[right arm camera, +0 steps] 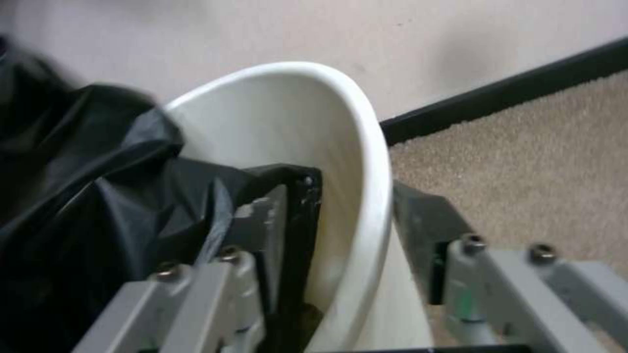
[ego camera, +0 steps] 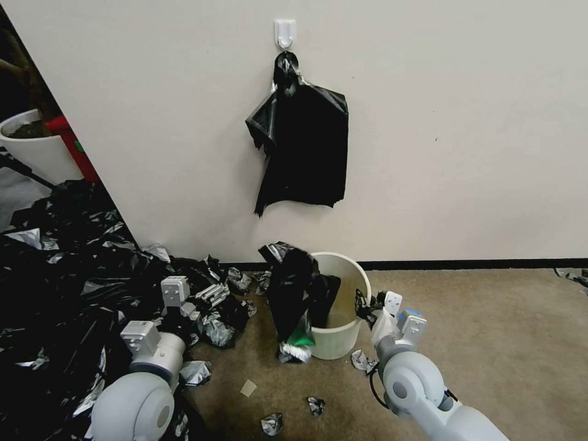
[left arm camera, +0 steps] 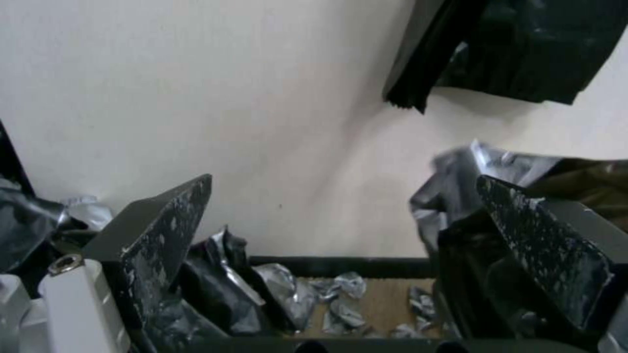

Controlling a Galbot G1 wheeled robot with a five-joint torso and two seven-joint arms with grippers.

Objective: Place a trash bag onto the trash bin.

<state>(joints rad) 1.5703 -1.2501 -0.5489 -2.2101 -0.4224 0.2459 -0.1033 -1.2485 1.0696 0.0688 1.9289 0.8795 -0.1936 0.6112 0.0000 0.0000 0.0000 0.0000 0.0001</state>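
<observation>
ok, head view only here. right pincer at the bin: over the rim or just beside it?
Observer: Over it. The right wrist view shows the right pincer straddling the rim of the trash bin, one finger inside and one outside.
Operator: bag in its grip?
Observer: The trash bag bunches against the inside finger, and a gap shows between that finger and the bin's side.
Operator: left one?
Observer: The left wrist view shows the left pincer wide open, nothing between its fingers.

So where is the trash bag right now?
In the head view the trash bag hangs over the left rim of the trash bin, partly inside, on the carpet below the bags hooked on the wall; the right gripper straddles the opposite rim.
</observation>
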